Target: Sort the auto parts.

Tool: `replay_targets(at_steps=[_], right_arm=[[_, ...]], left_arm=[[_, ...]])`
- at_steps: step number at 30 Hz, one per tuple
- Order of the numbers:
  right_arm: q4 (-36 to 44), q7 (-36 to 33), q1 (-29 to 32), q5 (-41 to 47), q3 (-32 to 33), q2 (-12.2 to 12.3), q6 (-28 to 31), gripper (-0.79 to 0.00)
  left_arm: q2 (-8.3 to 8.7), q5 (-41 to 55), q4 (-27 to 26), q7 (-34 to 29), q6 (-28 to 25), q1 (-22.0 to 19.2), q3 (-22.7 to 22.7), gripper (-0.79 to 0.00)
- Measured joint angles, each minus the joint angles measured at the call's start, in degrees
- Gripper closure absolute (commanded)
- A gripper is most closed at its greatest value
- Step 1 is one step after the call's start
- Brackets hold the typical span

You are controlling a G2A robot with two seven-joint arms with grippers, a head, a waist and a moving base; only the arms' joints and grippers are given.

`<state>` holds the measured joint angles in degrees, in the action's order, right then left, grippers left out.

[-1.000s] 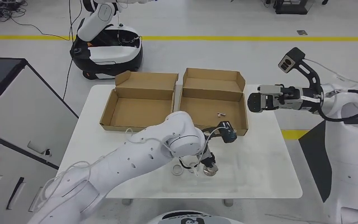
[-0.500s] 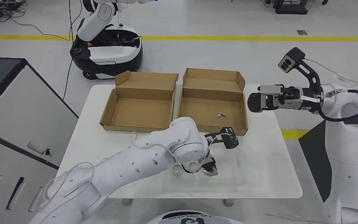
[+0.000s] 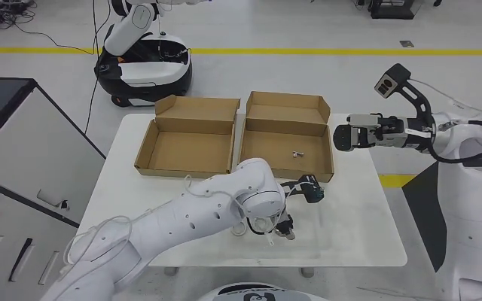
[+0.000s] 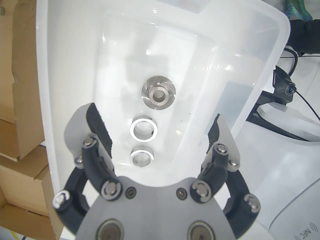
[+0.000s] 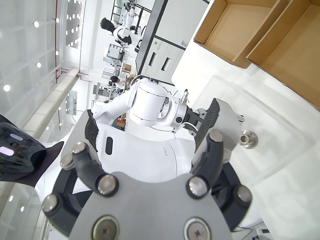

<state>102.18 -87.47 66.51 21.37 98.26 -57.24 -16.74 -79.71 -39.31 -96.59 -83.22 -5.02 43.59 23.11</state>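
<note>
The white counter has bare surface along its right side and near edge. At its far side two open cardboard boxes stand side by side, walls touching: the left box and the right box. A small bolt lies on the right box's floor, away from its walls.

A clear bin sits near the counter's front edge, just beside the cardboard. Three metal parts lie in a row down the middle of the bin, apart from its walls and from each other. They are a flanged hub, a larger ring and a smaller ring.

The left claw hangs over the rings, spread wide and gripping nothing (pads well apart from both). The right claw, also spread wide and holding nothing, is by the counter's right edge, beside the right box.
</note>
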Motion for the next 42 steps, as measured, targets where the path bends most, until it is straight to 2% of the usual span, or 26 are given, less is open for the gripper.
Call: replay_targets(at_steps=[9,14,15,17,18,22,27,29,37,40,42], right_arm=[[0.00,0.00,0.00,0.00,0.00,0.00,0.00,-0.785],[0.00,0.00,0.00,0.00,0.00,0.00,0.00,-0.785],[0.00,0.00,0.00,0.00,0.00,0.00,0.00,-0.785],[0.00,0.00,0.00,0.00,0.00,0.00,0.00,-0.785],[0.00,0.00,0.00,0.00,0.00,0.00,0.00,-0.785],[0.00,0.00,0.00,0.00,0.00,0.00,0.00,-0.785],[0.00,0.00,0.00,0.00,0.00,0.00,0.00,-0.785],[0.00,0.00,0.00,0.00,0.00,0.00,0.00,-0.785],[0.00,0.00,0.00,0.00,0.00,0.00,0.00,-0.785],[0.00,0.00,0.00,0.00,0.00,0.00,0.00,-0.785],[0.00,0.00,0.00,0.00,0.00,0.00,0.00,-0.785]], left_arm=[[-2.03,-1.75,2.62,0.19,-0.03,-0.87,-3.56,-0.785],[-3.26,-2.80,3.78,-0.86,0.56,-1.73,-5.19,-0.653],[-3.55,-3.11,4.03,-1.19,0.56,-1.91,-5.60,-0.603],[-3.95,-3.54,4.48,-1.71,0.58,-2.12,-6.18,-0.573],[-4.21,-3.84,4.77,-2.11,0.52,-2.27,-6.56,-0.588],[-5.03,-4.80,5.68,-3.10,0.44,-2.65,-7.60,-0.566],[-6.11,-5.91,7.04,-4.28,0.69,-3.04,-8.66,-0.502],[-6.49,-6.20,7.58,-4.69,0.85,-3.12,-9.03,-0.536],[-7.99,-6.14,10.08,-4.78,1.31,-3.61,-10.37,-0.502],[-8.46,-6.41,10.65,-4.78,1.39,-3.92,-10.98,-0.413],[-8.78,-6.29,10.98,-4.78,1.25,-4.12,-11.26,-0.385]])
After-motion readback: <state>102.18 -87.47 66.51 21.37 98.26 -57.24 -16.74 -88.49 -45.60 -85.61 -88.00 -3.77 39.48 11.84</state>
